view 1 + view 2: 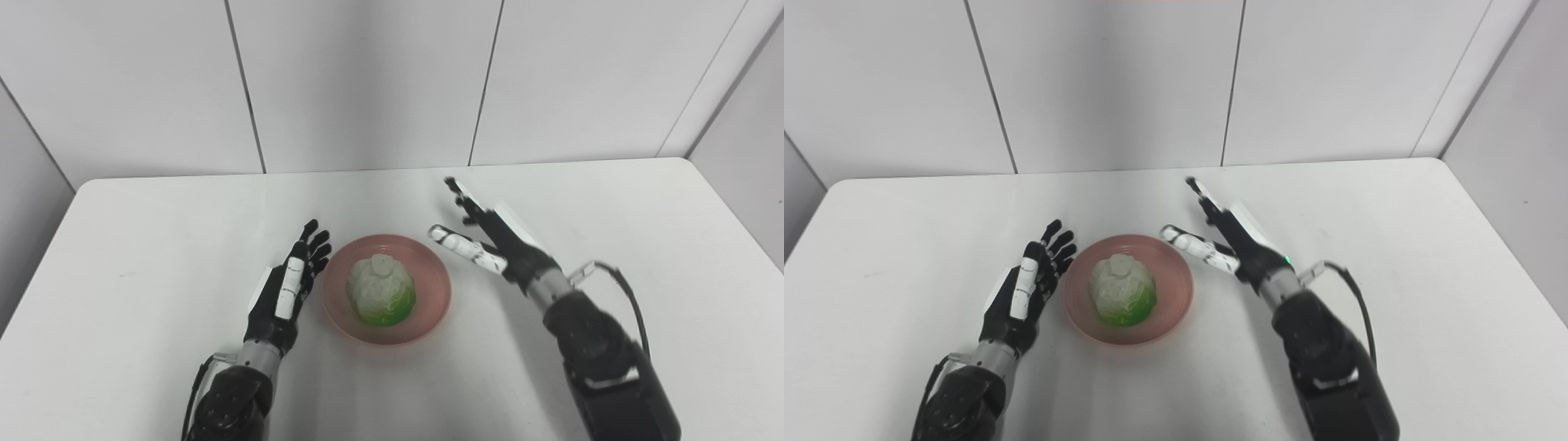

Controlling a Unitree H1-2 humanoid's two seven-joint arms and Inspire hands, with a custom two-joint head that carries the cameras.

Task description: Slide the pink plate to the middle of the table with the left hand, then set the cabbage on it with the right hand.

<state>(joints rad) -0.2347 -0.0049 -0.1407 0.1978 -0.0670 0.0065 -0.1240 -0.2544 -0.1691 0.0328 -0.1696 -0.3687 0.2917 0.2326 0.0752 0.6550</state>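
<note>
At nine o'clock of the dish we see the left hand [288, 288] held open and empty above the white table [612, 245], fingertips just beside the rim. At centre sits the pink plate [429, 306], the cabbage [381, 291] resting inside it. At two o'clock the right hand [490, 239] hovers spread wide, holding nothing. Both steps look done to us; the risk now is a withdrawing arm clipping the rim and shoving the plate off-centre or tipping the cabbage out.
</note>
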